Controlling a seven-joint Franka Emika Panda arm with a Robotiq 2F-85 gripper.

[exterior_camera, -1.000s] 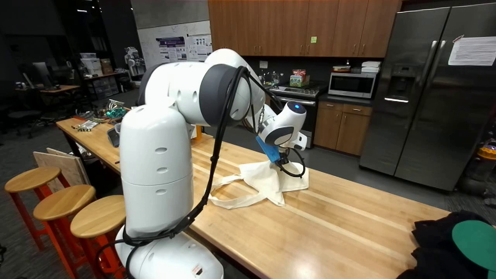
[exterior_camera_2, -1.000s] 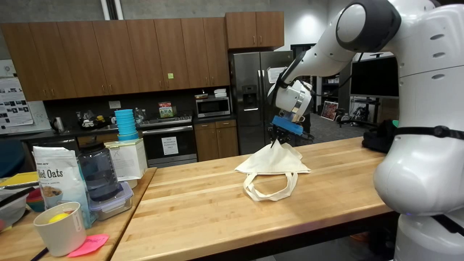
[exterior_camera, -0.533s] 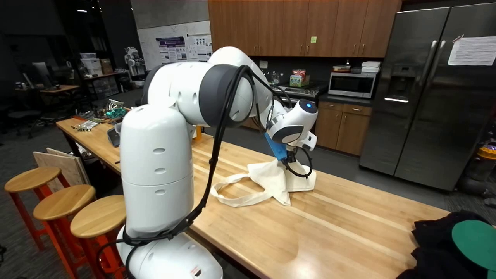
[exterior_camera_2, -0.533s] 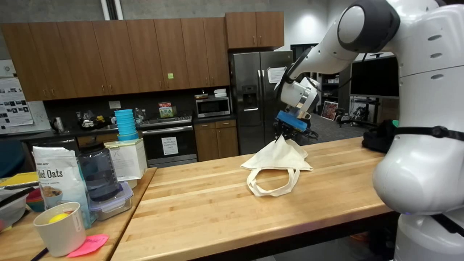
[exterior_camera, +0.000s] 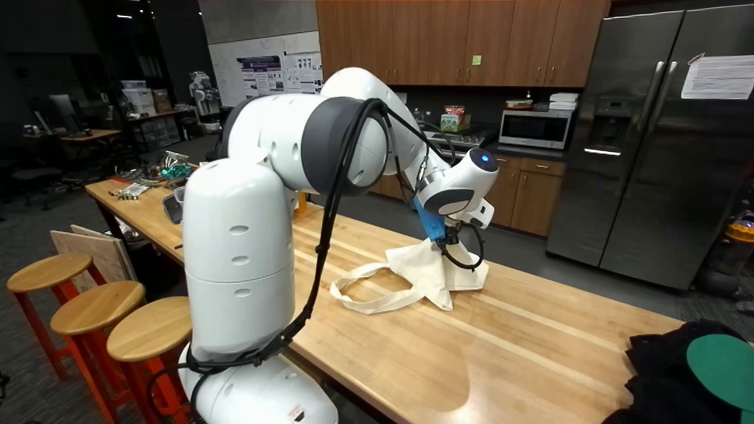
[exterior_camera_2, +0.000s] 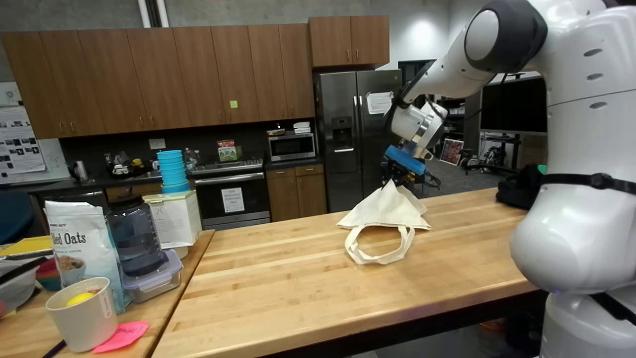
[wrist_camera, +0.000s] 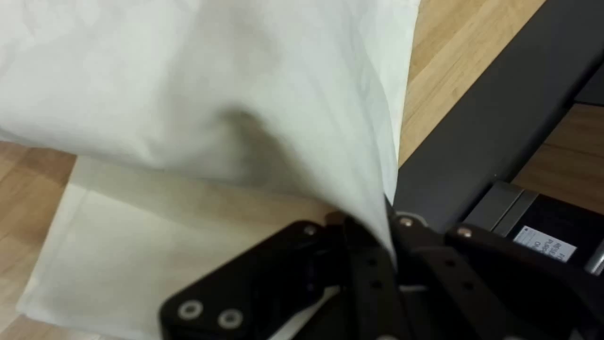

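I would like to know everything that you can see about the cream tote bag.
The cream tote bag is plain, with no print in view, and looks like cotton canvas. The gripper, shut on it, pinches a fold of its body and holds the cloth up in a peak; from there it slopes down in soft creases, and its lower edges rest on the wooden table. A strap handle of similar cloth lies there in a loop. What is inside, if anything, is hidden.

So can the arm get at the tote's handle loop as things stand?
Probably not yet: the gripper is pinching the tote's raised cloth, though the handle loop lies uncovered on the tabletop.
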